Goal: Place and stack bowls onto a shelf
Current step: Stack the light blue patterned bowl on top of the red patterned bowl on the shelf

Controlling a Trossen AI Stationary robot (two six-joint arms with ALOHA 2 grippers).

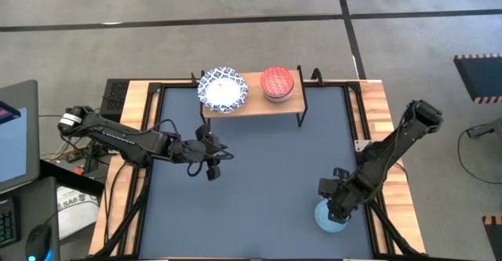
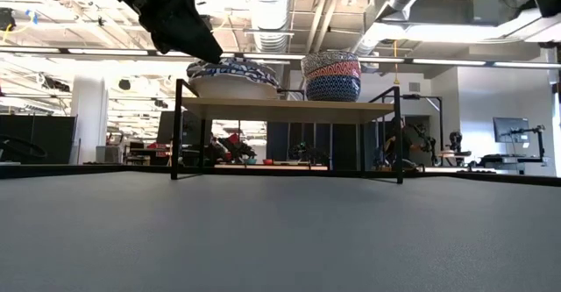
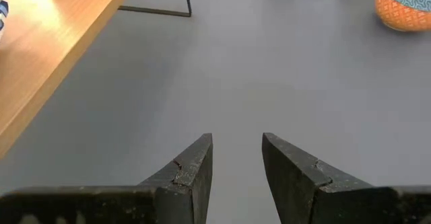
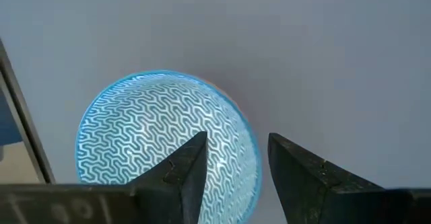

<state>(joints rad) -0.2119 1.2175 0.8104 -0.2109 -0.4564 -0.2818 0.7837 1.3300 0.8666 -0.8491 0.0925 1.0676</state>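
Right gripper (image 4: 236,173): you're parted astride the light blue bowl's (image 4: 158,133) rim, table's (image 1: 259,190) front right corner.
Left gripper (image 3: 237,167): yours hangs parted, empty.

No text, label, brand, number or sign can be read anywhere except on the white item at the left.

Wide bowl and a stack of bowls (image 1: 223,89) on shelf (image 1: 259,104), another bowl (image 1: 330,218) near table's (image 1: 259,198) front right

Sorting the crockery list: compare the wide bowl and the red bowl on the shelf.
The wide bowl is white inside with a blue-patterned rim; the red bowl is red inside. The wide bowl is broader and shallower; the red bowl is narrower and taller. Both stand upright on the shelf, side by side.
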